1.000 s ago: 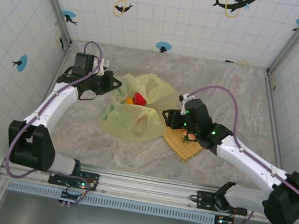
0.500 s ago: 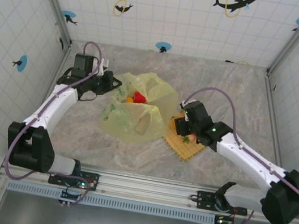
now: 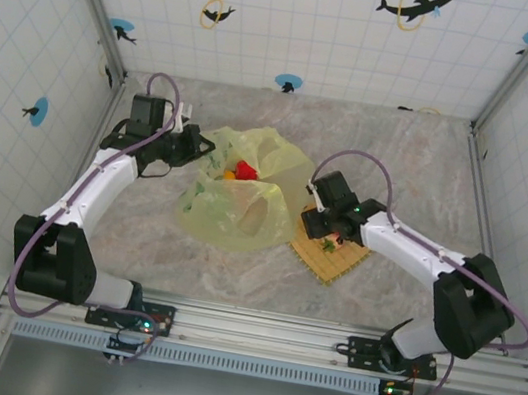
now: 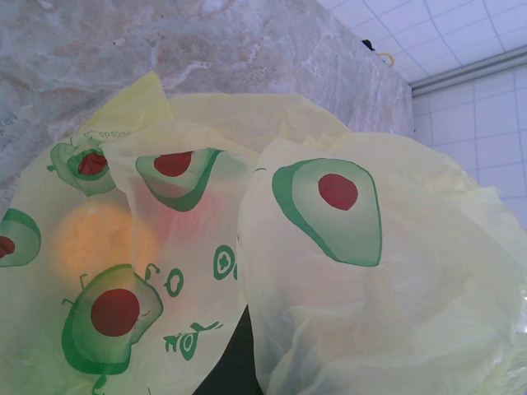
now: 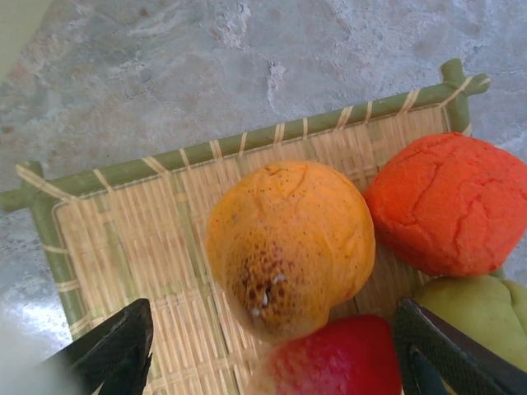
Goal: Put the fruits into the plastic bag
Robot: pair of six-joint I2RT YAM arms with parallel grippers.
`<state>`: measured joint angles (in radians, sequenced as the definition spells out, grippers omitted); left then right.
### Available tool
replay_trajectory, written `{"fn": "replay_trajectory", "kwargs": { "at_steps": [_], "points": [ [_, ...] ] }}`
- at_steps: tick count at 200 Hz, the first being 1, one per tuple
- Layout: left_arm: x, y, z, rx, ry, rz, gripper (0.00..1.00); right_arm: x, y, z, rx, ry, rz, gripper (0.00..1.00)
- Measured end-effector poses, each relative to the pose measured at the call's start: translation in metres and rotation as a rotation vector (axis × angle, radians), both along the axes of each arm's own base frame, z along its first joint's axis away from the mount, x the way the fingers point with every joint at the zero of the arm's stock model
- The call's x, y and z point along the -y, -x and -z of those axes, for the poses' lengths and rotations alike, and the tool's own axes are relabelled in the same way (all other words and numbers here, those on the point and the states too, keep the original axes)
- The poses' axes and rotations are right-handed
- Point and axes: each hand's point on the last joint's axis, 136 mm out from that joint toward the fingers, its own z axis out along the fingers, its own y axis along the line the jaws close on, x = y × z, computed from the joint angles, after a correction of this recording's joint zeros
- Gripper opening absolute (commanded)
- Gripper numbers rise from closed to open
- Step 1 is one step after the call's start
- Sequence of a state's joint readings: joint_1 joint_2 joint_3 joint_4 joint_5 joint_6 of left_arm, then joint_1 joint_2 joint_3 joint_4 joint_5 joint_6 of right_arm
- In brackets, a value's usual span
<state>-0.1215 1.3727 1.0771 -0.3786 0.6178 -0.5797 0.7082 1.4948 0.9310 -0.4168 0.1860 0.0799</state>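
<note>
Right gripper (image 5: 272, 333) is hanging open over the mat (image 5: 123, 247), jaws spread wide, nothing between them.

Risk as I'm reading it: four fruits are sitting packed together on one side of the mat, touching. Fingers (image 5: 123, 350) dropping around the yellow-orange fruit (image 5: 288, 247) are likely landing on the red fruit (image 5: 329, 366) or shoving the orange-red fruit (image 5: 449, 206) toward the mat's rim. All of them are round, so a nudge is probably sending one rolling off the mat onto the table (image 3: 420, 173). An off-centre close is probably squirting the target out sideways too.

The yellow-orange fruit is lying mid-mat, right between the open jaws and just ahead of the tips, so it's looking like the pick. The red one is sitting nearest the wrist, the green fruit (image 5: 473, 317) by the right-hand finger.

Plastic bag (image 3: 243, 204) is lying just beside the mat, overlapping its edge, with two fruits (image 3: 240, 172) already showing inside. Left gripper (image 3: 194, 150) is sitting closed at the side of the bag away from the mat, apparently pinching the rim. If that pinch is slipping, the mouth is collapsing before the drop.
</note>
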Motion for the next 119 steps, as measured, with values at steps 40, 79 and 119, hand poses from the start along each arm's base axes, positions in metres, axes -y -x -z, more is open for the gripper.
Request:
{"fn": "replay_trajectory", "kwargs": {
  "at_steps": [40,79,119],
  "points": [
    [0.0,0.0,0.0,0.001,0.0,0.0,0.0,0.003,-0.005,0.018,-0.029,0.052,-0.008,0.78],
    [0.0,0.0,0.0,0.003,0.0,0.0,0.0,0.005,-0.012,0.03,-0.042,0.078,-0.012,0.78],
    [0.0,0.0,0.0,0.003,0.0,0.0,0.0,-0.001,-0.019,0.037,-0.048,0.081,-0.022,0.77]
  ]
}}
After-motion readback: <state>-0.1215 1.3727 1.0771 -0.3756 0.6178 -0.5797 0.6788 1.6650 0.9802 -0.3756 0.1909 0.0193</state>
